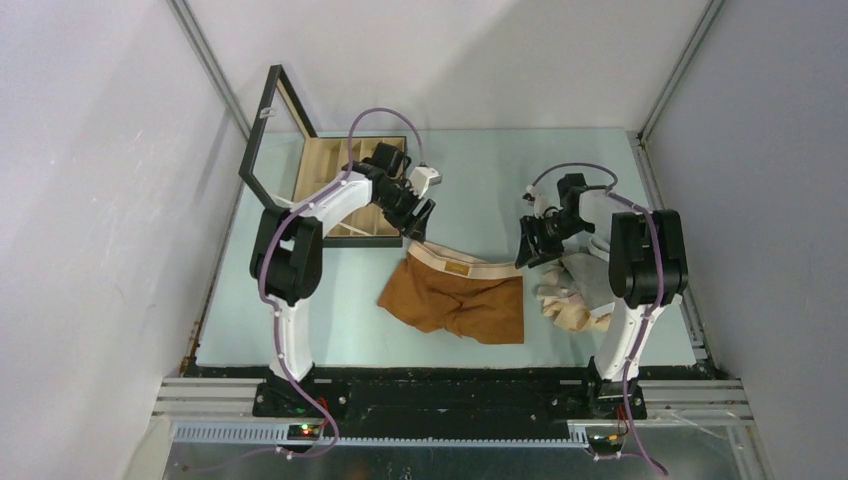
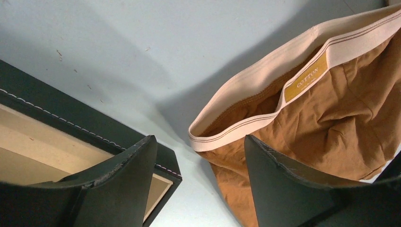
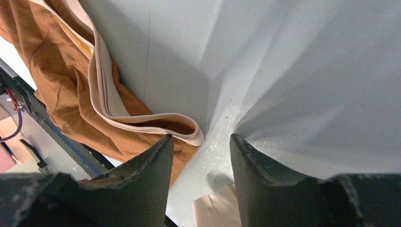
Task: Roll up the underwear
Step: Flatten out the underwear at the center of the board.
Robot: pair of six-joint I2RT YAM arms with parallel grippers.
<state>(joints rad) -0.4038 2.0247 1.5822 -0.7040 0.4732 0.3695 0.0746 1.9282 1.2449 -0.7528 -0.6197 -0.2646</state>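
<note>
Underwear (image 2: 340, 123) label (image 2: 307, 78) text, left wrist only

One wooden box (image 1: 335, 190) stands on the one table (image 1: 480, 160), with its single lid (image 1: 258, 120) raised. Just right of the box lies one rust-brown underwear (image 1: 455, 297), with one cream waistband (image 1: 465, 265) and one yellow label (image 2: 306, 78). Farther right of the box is one heap of pale garments (image 1: 575, 295). It holds at least two pieces, beige and whitish, and folds hide the full number. There are two grippers: the left gripper (image 1: 415, 230) beside the box and the right gripper (image 1: 527, 255) well to its right.
</note>
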